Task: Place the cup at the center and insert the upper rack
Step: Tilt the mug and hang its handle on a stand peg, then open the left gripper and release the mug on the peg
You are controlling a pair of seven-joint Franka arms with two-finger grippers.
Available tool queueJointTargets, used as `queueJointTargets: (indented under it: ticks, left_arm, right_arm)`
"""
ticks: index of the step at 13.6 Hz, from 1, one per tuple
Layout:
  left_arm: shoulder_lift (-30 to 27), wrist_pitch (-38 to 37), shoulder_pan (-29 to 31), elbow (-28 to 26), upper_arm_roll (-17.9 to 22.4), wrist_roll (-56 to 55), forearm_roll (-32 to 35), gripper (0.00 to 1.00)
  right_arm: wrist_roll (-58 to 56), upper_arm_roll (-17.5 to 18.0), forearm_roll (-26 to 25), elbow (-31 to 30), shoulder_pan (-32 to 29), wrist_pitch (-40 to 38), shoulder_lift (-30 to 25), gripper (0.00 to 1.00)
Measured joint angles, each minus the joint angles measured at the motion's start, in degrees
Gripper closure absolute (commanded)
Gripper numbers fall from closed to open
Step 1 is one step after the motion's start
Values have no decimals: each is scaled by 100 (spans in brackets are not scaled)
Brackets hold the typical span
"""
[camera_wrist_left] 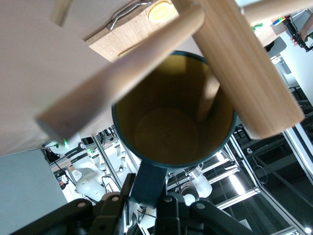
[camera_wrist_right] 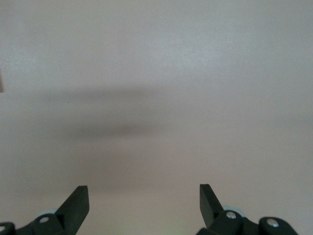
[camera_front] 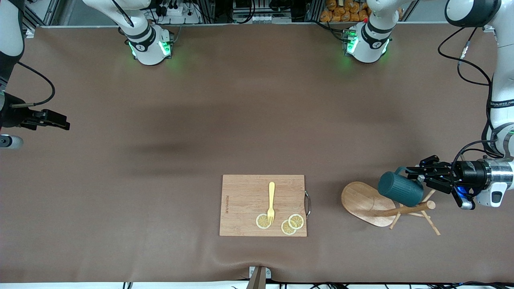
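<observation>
Brown tabletop (camera_front: 160, 120) carries the upper rack (camera_front: 363, 197), upright near the edge at the left arm's end. Over it, the left gripper (camera_front: 410, 173) pinches the cup (camera_front: 400, 188) by its handle. Right gripper (camera_wrist_right: 144, 200) hovers, fingers spread, waiting.

A robotics lab, with kitchen props laid out for a staged test: two white Franka arm bases (camera_front: 150, 46) with green status lights are bolted at the twelve o'clock edge of a table (camera_front: 160, 160) covered in brown cloth. Above them run aluminium framing, power strips and loose cables. A wooden cutting board (camera_front: 263, 204) with a yellow fork (camera_front: 271, 202) and lemon slices (camera_front: 292, 224) sits near six o'clock
</observation>
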Motion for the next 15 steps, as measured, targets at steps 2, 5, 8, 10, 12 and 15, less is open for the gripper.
queueJointTargets:
  ticks: [2, 5, 8, 10, 12, 15]
  left_arm:
    - [43, -7, 35, 0, 0, 20, 0, 95]
    - [52, -21, 45, 0, 0, 27, -11, 35]
    - [52, -29, 46, 0, 0, 27, -40, 0]
    - [51, -33, 47, 9, -1, 26, -47, 0]
    - [48, -37, 47, 38, -2, 26, -51, 0]
    - [-45, -59, 42, 106, -19, 26, -15, 0]
  right_arm:
    - [0, 0, 0, 0, 0, 0, 10, 0]
    - [0, 0, 0, 0, 0, 0, 12, 0]
    - [0, 1, 0, 0, 0, 0, 15, 0]
    - [0, 0, 0, 1, 0, 11, 15, 0]
    - [0, -5, 0, 5, 0, 23, 15, 0]
    - [0, -12, 0, 5, -2, 23, 16, 0]
